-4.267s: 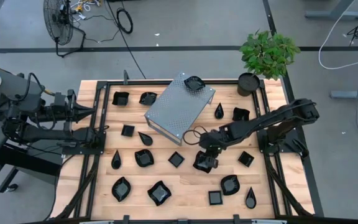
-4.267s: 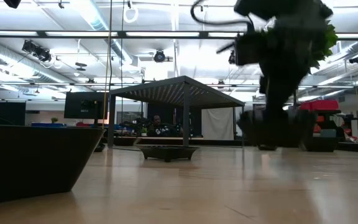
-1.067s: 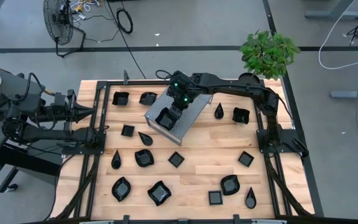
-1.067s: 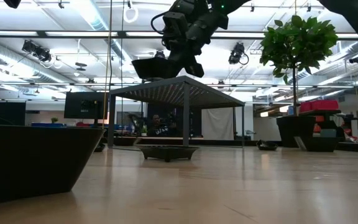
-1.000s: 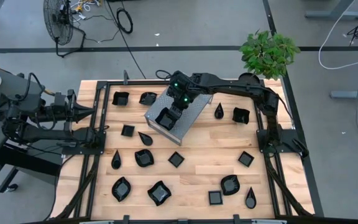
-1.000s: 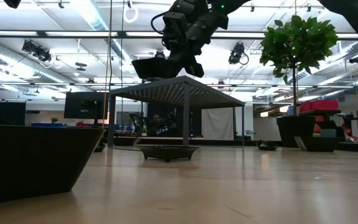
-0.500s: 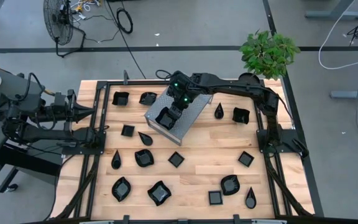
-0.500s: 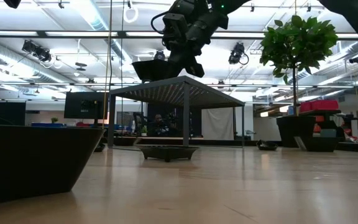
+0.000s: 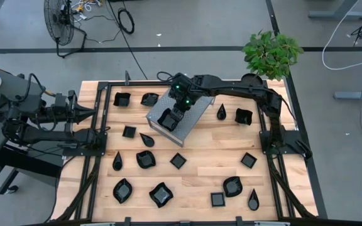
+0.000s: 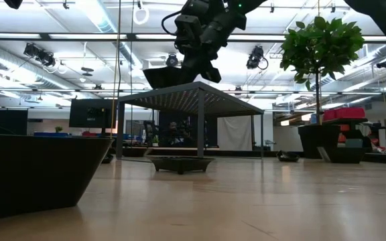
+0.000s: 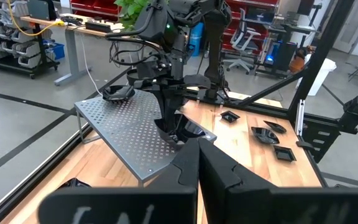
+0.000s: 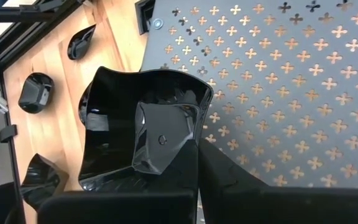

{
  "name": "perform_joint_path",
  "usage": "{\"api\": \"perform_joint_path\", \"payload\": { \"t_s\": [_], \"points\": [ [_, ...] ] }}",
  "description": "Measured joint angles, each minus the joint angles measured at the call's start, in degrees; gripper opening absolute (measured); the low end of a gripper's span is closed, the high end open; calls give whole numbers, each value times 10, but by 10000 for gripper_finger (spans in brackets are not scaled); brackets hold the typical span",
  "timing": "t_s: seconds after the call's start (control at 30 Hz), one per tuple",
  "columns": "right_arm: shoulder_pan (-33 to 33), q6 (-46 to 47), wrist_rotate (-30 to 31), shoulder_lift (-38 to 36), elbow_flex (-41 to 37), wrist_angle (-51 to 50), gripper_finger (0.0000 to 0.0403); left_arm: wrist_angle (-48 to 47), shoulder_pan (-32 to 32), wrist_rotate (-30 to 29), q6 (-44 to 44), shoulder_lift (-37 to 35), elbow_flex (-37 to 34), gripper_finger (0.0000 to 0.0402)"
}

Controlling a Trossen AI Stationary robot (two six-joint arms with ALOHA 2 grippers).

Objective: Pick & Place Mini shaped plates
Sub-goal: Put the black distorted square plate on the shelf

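My right gripper (image 9: 178, 108) reaches over the grey perforated metal box (image 9: 198, 112) and is shut on a glossy black wavy-rimmed mini plate (image 12: 143, 127). That plate is above the box's near-left part (image 10: 169, 77). Another mini plate (image 9: 197, 83) sits on the box's far corner. Several more mini plates lie on the wooden table around the box, such as a teardrop one (image 9: 117, 161) and a square one (image 9: 248, 160). My left gripper (image 11: 197, 152) is shut and holds nothing, parked at the table's left edge (image 9: 93, 113). My right gripper pinches the plate's rim wall at one corner (image 12: 188, 146) between its two fingers. The fingers slant down from the table's far right. The plate is roughly level with its hollow up, right at the box's top; I cannot tell whether it touches the box.
A potted plant (image 9: 251, 83) stands at the table's far right corner. A black frame (image 9: 97, 135) runs along the table's sides. Bare wood (image 9: 200, 176) lies between the plates on the near half. In the low view a large dark plate (image 10: 32, 174) stands close at the left.
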Motion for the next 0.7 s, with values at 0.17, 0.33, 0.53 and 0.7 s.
{"api": "perform_joint_path", "payload": {
  "t_s": [0.17,0.33,0.53,0.7],
  "points": [
    [0,7,0,0,0,0,0,0,0,0,0,0,0,5],
    [1,7,0,0,0,-2,2,0,0,0,0,0,0,5],
    [4,2,0,0,0,-4,8,0,0,0,0,0,0,5],
    [4,0,0,0,0,-4,11,0,0,0,0,0,0,5]
  ]
}}
